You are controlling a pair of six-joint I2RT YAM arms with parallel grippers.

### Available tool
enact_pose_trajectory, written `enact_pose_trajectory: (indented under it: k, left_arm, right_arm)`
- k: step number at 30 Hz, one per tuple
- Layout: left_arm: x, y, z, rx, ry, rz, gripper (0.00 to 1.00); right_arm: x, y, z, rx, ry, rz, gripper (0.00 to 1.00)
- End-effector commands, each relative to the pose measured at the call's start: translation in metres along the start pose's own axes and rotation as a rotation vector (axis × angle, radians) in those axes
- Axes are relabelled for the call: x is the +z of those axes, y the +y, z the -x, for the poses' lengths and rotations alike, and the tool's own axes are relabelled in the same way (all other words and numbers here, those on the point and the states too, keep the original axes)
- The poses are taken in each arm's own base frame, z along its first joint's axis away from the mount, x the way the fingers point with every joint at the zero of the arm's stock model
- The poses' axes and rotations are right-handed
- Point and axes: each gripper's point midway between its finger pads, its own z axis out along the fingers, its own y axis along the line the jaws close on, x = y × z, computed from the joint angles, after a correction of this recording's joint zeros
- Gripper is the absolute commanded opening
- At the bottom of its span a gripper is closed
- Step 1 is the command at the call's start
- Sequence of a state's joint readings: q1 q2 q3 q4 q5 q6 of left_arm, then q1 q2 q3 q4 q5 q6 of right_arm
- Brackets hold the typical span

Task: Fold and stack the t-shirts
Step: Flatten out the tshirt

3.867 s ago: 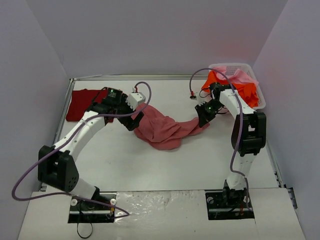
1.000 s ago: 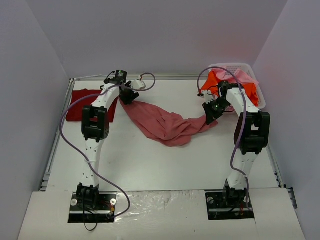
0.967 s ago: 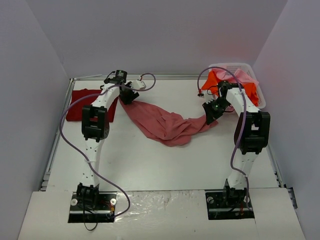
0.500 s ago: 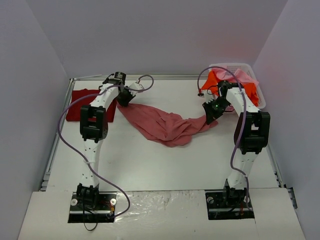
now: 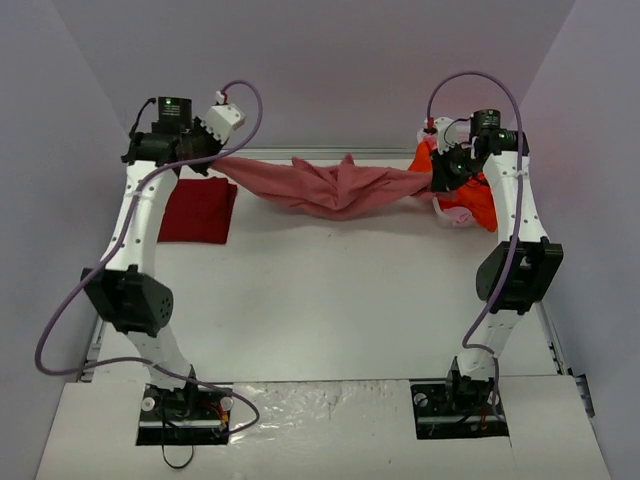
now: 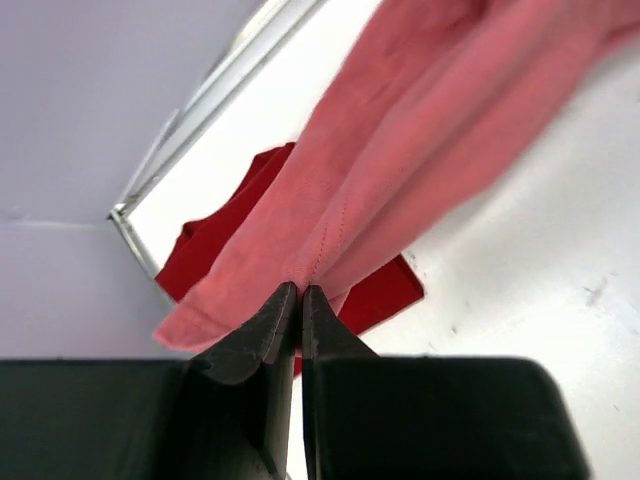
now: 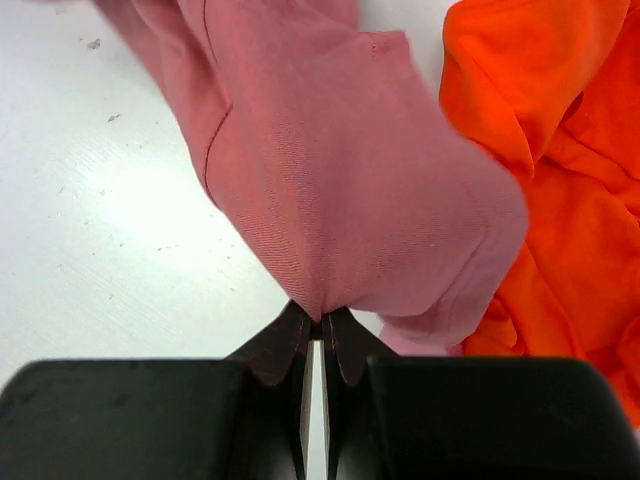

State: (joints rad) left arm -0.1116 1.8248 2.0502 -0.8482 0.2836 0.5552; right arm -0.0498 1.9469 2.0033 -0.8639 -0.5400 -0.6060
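Observation:
The rose-red t-shirt (image 5: 330, 186) hangs stretched in the air between both arms, above the back of the table. My left gripper (image 5: 207, 152) is shut on its left end, the cloth pinched at the fingertips (image 6: 300, 291) of the rose-red t-shirt (image 6: 400, 150). My right gripper (image 5: 440, 173) is shut on the right end, where the rose-red t-shirt (image 7: 330, 180) bunches into the closed tips (image 7: 318, 318). A folded dark crimson t-shirt (image 5: 198, 210) lies flat at the back left, below the left gripper (image 6: 215, 235). An orange t-shirt (image 5: 472, 196) is crumpled at the back right (image 7: 560, 150).
A strip of light pink cloth (image 7: 410, 341) shows beside the orange t-shirt. The table's metal rim (image 6: 220, 85) runs along the back and left, with grey walls close on all sides. Purple cables loop above both arms (image 5: 470, 80).
The left gripper shut on the rose-red t-shirt's left end. Both arms then rose and spread, lifting the shirt from the table into a taut span at the back.

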Motion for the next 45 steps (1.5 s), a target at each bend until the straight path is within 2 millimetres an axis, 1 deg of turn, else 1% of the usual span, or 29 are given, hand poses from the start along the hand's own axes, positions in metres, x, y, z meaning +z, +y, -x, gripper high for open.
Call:
enact_pose_trajectory:
  k: [1, 2, 3, 4, 5, 6, 7, 8, 9, 11, 12, 13, 16, 17, 20, 23, 25, 26, 27, 29, 30, 34, 37, 40, 41, 42, 43, 44, 45]
  left_arm:
    - [-0.058, -0.016, -0.007, -0.027, 0.002, 0.017, 0.02]
    - [-0.059, -0.028, -0.025, -0.039, 0.034, -0.01, 0.03]
    - [-0.084, -0.035, -0.022, -0.024, -0.007, 0.006, 0.02]
    - [-0.09, -0.041, -0.028, -0.018, -0.014, 0.003, 0.02]
    - [-0.084, -0.059, -0.053, -0.015, 0.035, -0.038, 0.02]
    - [-0.104, -0.067, -0.055, 0.009, 0.0, -0.024, 0.03]
    - [-0.107, -0.076, -0.065, 0.022, 0.006, -0.036, 0.02]
    - [-0.111, -0.087, -0.076, 0.051, 0.01, -0.057, 0.02]
    - [-0.118, -0.107, -0.096, 0.076, 0.018, -0.09, 0.02]
    - [-0.129, -0.147, -0.118, 0.164, 0.011, -0.241, 0.03]
    - [-0.144, -0.175, -0.141, 0.185, 0.036, -0.334, 0.15]
    - [-0.15, -0.189, -0.141, 0.238, -0.006, -0.394, 0.24]
    - [-0.166, -0.205, -0.149, 0.264, -0.027, -0.421, 0.36]
    - [-0.17, -0.208, -0.149, 0.276, -0.032, -0.431, 0.38]
    - [-0.171, -0.208, -0.147, 0.268, -0.033, -0.446, 0.4]
    - [-0.159, -0.2, -0.136, 0.24, -0.055, -0.424, 0.41]
    - [-0.142, -0.184, -0.119, 0.194, -0.103, -0.348, 0.41]
    - [-0.133, -0.178, -0.115, 0.177, -0.111, -0.328, 0.41]
    - [-0.123, -0.164, -0.1, 0.178, -0.159, -0.277, 0.42]
    - [-0.104, -0.158, -0.092, 0.126, -0.169, -0.275, 0.45]
    - [-0.096, -0.151, -0.081, 0.126, -0.199, -0.258, 0.46]
    - [-0.058, -0.149, -0.069, 0.049, -0.151, -0.329, 0.47]
    - [-0.046, -0.149, -0.062, 0.008, -0.149, -0.346, 0.46]
    - [-0.037, -0.151, -0.067, -0.015, -0.136, -0.335, 0.47]
    - [-0.04, -0.149, -0.067, -0.016, -0.143, -0.319, 0.47]
    - [-0.039, -0.15, -0.071, -0.031, -0.136, -0.31, 0.47]
    - [-0.04, -0.15, -0.073, -0.035, -0.131, -0.3, 0.47]
    - [-0.045, -0.148, -0.075, -0.037, -0.123, -0.278, 0.47]
    - [-0.048, -0.149, -0.078, -0.044, -0.111, -0.272, 0.47]
  right_arm:
    - [-0.041, 0.027, -0.001, -0.018, -0.028, 0.013, 0.0]
    - [-0.038, 0.032, -0.012, -0.017, -0.006, 0.028, 0.0]
    - [-0.04, 0.034, -0.017, -0.017, 0.001, 0.028, 0.0]
    - [-0.051, 0.039, -0.019, -0.03, -0.012, 0.016, 0.0]
    - [-0.048, 0.041, -0.034, -0.026, 0.017, 0.028, 0.0]
    - [-0.051, 0.043, -0.041, -0.026, 0.025, 0.027, 0.0]
    - [-0.058, 0.047, -0.044, -0.038, 0.019, 0.021, 0.0]
    - [-0.054, 0.052, -0.06, -0.039, 0.049, 0.038, 0.0]
    - [-0.061, 0.056, -0.065, -0.053, 0.05, 0.024, 0.0]
    - [-0.063, 0.061, -0.079, -0.063, 0.068, 0.029, 0.0]
    - [-0.064, 0.07, -0.093, -0.083, 0.092, 0.049, 0.0]
    - [-0.065, 0.073, -0.098, -0.089, 0.104, 0.055, 0.02]
    - [-0.067, 0.083, -0.112, -0.102, 0.134, 0.078, 0.43]
    - [-0.068, 0.084, -0.113, -0.095, 0.139, 0.081, 0.53]
    - [-0.068, 0.086, -0.11, -0.09, 0.133, 0.095, 0.68]
    - [-0.067, 0.084, -0.102, -0.077, 0.115, 0.104, 0.7]
    - [-0.063, 0.083, -0.096, -0.064, 0.102, 0.12, 0.7]
    - [-0.059, 0.083, -0.097, -0.052, 0.108, 0.137, 0.7]
    - [-0.056, 0.083, -0.097, -0.044, 0.109, 0.147, 0.69]
    - [-0.047, 0.087, -0.102, -0.018, 0.123, 0.187, 0.68]
    - [-0.043, 0.088, -0.106, -0.01, 0.132, 0.198, 0.67]
    - [-0.026, 0.095, -0.121, 0.009, 0.168, 0.257, 0.64]
    - [-0.015, 0.094, -0.123, 0.007, 0.202, 0.272, 0.64]
    - [-0.002, 0.098, -0.107, -0.046, 0.228, 0.287, 0.65]
    - [0.009, 0.102, -0.104, -0.065, 0.254, 0.305, 0.65]
    - [0.015, 0.105, -0.086, -0.123, 0.252, 0.292, 0.65]
    - [0.022, 0.107, -0.081, -0.141, 0.263, 0.294, 0.66]
    - [0.04, 0.107, -0.082, -0.143, 0.297, 0.313, 0.66]
    - [0.045, 0.102, -0.062, -0.175, 0.27, 0.298, 0.66]
